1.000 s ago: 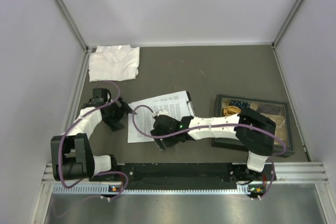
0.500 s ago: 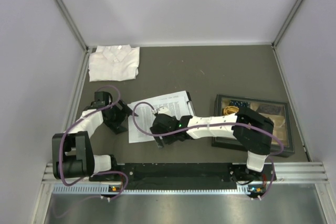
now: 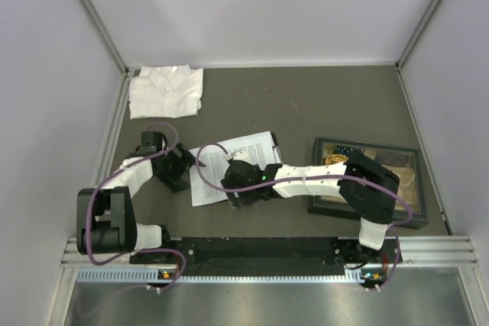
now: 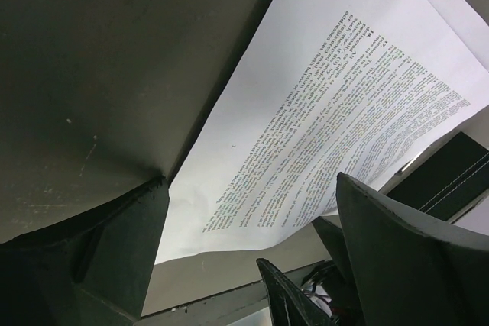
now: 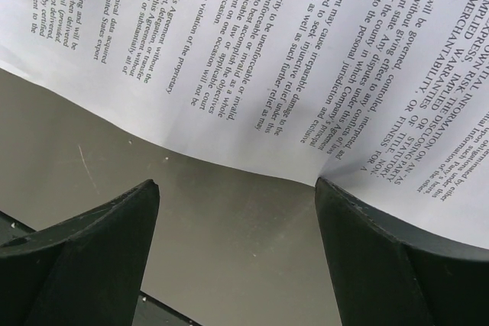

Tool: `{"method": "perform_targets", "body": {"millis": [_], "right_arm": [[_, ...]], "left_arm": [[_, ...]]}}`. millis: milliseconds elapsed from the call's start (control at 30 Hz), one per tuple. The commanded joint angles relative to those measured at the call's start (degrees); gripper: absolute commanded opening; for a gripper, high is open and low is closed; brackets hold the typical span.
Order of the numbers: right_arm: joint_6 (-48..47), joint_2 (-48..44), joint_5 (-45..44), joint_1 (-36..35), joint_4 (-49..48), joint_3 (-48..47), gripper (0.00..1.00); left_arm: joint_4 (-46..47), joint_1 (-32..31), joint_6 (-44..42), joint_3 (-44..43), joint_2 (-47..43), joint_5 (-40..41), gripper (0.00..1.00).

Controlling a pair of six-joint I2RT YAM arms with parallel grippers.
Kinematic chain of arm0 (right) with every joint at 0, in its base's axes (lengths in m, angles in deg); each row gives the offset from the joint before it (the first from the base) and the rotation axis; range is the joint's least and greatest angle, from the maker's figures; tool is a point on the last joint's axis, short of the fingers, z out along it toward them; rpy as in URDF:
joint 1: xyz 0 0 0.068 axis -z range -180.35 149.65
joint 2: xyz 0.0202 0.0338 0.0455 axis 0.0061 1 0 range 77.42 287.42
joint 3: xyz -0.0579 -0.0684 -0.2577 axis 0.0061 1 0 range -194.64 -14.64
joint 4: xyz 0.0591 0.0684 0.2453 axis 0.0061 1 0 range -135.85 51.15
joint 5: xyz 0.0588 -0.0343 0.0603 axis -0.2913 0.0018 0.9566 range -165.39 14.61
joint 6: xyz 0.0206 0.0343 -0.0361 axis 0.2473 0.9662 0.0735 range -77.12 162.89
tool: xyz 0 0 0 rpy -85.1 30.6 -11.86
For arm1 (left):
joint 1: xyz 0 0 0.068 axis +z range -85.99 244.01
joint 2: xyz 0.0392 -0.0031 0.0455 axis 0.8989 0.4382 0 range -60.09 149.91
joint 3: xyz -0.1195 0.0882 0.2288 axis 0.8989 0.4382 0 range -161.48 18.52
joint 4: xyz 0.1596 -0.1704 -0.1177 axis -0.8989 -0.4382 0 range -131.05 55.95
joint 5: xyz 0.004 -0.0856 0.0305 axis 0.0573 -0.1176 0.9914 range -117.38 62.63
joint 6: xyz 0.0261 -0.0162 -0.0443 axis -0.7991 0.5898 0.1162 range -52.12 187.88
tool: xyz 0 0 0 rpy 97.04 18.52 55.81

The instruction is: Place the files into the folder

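The files are white printed sheets lying slightly skewed at the table's middle. They cover nearly all of the black folder, of which only a thin right edge shows; a black corner also shows in the left wrist view. My left gripper is open at the sheets' left edge, and the near-left paper corner lies between its fingers. My right gripper is open at the sheets' near edge. Its right finger touches the paper edge, which curls up there.
A folded white shirt lies at the back left. A dark-framed compartment tray of small items stands at the right, under my right arm. The black rail runs along the near edge.
My left gripper has moved right, up to the sheets' left edge. My right gripper has shifted slightly forward, and the sheets have slid a little to the right.
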Motion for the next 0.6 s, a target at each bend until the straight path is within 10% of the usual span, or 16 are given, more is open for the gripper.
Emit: {"method": "perform_targets", "body": {"millis": [0,567], "right_arm": [[-1.27,0.78,-1.04,1.61,0.18,-2.17,0.82],[-3.38,-3.51,-2.7,2.14,4.58,-2.0,0.84]], "left_arm": [[0.57,-0.59,-0.55,-0.72,1.45,2.69,0.95],[-3.74,-0.59,-0.73,-1.69,-3.91,7.45,0.96]]}}
